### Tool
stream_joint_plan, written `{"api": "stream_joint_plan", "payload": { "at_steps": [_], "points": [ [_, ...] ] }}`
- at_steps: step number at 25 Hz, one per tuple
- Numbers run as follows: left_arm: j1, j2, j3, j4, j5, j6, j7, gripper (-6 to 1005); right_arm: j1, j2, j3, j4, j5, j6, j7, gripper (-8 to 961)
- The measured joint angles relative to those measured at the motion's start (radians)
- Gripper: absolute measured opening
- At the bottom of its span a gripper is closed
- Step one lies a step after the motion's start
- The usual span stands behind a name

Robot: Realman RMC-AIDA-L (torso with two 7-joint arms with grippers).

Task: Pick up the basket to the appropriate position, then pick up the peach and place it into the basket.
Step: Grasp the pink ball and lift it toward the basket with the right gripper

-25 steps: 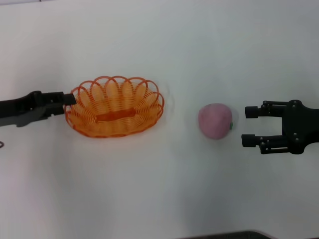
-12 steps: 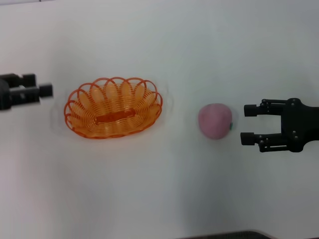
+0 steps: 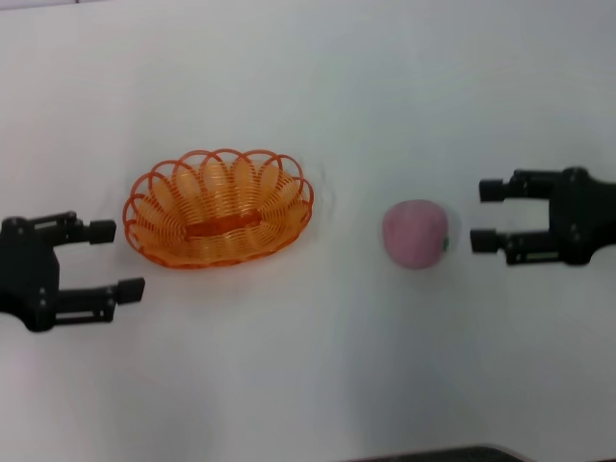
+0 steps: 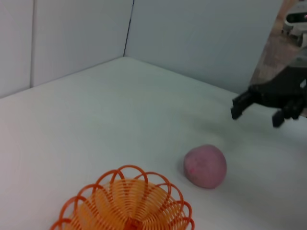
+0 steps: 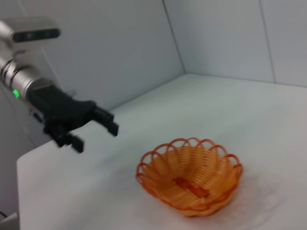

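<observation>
Just white tbl [image 3: 318,375], pale walls [image 5: 120,52].

I see a shiny orange plastic basket [image 3: 219,207] made of thin smooth loops, a soft-looking matt pink peach [image 3: 416,233], a smooth white table [image 3: 308,375], and two matt black hard grippers [image 3: 108,260] [image 3: 486,216].

Before me the orange wire basket [image 3: 219,207] sat upright on the tabletop [image 3: 318,366], oval, scallop-rimmed, holding nothing. The matte pink peach [image 3: 416,233] lay well apart on its right, green mark facing rightward.
</observation>
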Motion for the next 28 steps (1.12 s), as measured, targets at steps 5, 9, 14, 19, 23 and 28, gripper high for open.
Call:
{"api": "stream_joint_plan", "payload": {
  "at_steps": [5,9,14,19,23,28],
  "points": [
    [0.021,0.0,-0.054,-0.081,-0.01,-0.009,0.092,810,0.024,0.006,-0.021,-0.137,-0.005,-0.02,0.129,824],
    [0.025,0.003,-0.098,-0.123,-0.017,-0.015,0.117,831,0.048,0.005,-0.087,-0.275,-0.024,-0.036,0.26,824],
    [0.026,0.004,-0.126,-0.155,-0.017,-0.019,0.141,837,0.111,0.007,-0.147,-0.414,-0.108,-0.078,0.416,825],
    [0.026,0.004,-0.127,-0.191,-0.017,-0.039,0.168,837,0.193,0.014,-0.21,-0.431,-0.239,-0.096,0.505,825],
    [0.026,0.004,-0.127,-0.2,-0.017,-0.044,0.178,837,0.212,0.027,-0.306,-0.42,-0.305,-0.047,0.543,825],
    [0.027,0.003,-0.127,-0.209,-0.017,-0.047,0.183,837,0.217,0.029,-0.402,-0.388,-0.311,0.039,0.587,824]
  ]
}}
